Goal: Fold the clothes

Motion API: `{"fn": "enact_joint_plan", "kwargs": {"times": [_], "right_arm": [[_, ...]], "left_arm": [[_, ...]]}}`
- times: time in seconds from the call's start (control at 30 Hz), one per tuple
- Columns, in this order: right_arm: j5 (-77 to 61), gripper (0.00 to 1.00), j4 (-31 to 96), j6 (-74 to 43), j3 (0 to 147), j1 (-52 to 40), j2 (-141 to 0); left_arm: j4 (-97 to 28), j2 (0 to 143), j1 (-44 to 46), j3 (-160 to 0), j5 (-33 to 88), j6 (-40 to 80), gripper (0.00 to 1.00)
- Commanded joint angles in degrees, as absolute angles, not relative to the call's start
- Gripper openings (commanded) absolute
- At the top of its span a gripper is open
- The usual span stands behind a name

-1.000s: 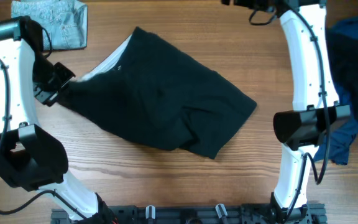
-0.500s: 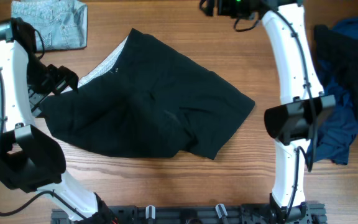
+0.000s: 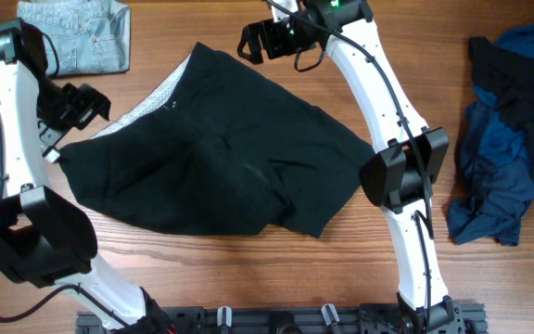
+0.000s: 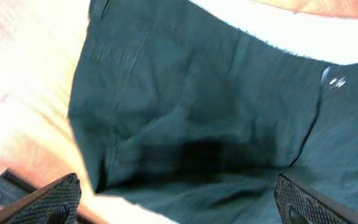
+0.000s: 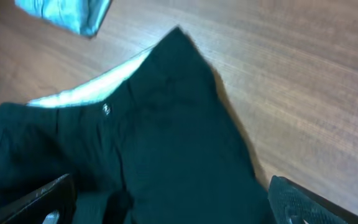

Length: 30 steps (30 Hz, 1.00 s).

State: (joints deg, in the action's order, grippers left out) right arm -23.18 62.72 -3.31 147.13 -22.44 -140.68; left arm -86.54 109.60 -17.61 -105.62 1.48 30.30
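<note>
At the far left corner of the table [image 3: 248,278] a light-blue denim garment [image 3: 74,33] is seen, well apart from the arms' work. Just on the near side of it the left gripper [image 3: 83,100] is held with its jaws spread wide and nothing between them; in the left wrist view its fingertips [image 4: 50,198] are seen far apart at the lower corners, with dark cloth and bare table below them. Whether the cloth is touched cannot be told.

The black shorts [image 3: 230,158] are spread flat across the middle of the table, slightly left of centre. Their waistband [image 3: 142,107], with pale lining [image 3: 156,93] showing, is turned to the far left and begins just right of the left gripper. A small button [image 4: 336,81] is visible on the waistband. Creases and a raised fold are seen near the middle of the cloth, and one leg reaches out to the right.

The right gripper [image 3: 256,42] is held at the far edge of the shorts, just right of their far corner, with its jaws also wide apart and empty; in the right wrist view the shorts are seen lying beneath and between the fingertips [image 5: 45,198].

At the far right a heap of royal-blue and navy garments [image 3: 503,139] is piled, well apart from the shorts.
</note>
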Motion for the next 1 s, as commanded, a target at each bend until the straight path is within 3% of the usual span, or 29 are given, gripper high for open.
{"fn": "enact_joint_plan", "kwargs": {"times": [0.0, 0.33, 0.53, 0.77, 0.87, 0.97], "right_arm": [[-24.1, 1.0, 58.7, -10.8, 147.3, -21.1, -141.2], [-19.6, 0.95, 62.0, -14.2, 146.6, -20.7, -141.3], [-19.5, 0.51, 72.0, -13.9, 146.4, -21.4, -141.3], [-19.5, 0.15, 82.8, -20.0, 142.8, -21.8, -141.2], [-18.1, 0.04, 86.8, -22.2, 141.0, -21.8, -141.3], [-14.9, 0.04, 89.5, -26.1, 140.1, -21.8, -141.3]], "left_arm": [[-85.5, 110.3, -18.3, -106.0, -3.7, 30.9, 1.0], [-85.1, 116.1, -21.4, -105.2, -5.7, 30.0, 1.0], [-82.3, 117.0, -21.4, -105.2, -5.7, 30.0, 1.0], [-80.1, 117.0, -21.4, -105.2, -5.7, 30.0, 1.0], [-80.1, 117.0, -21.4, -105.2, -5.7, 30.1, 1.0], [-79.6, 117.0, -21.4, -105.2, -5.7, 30.0, 1.0]]}}
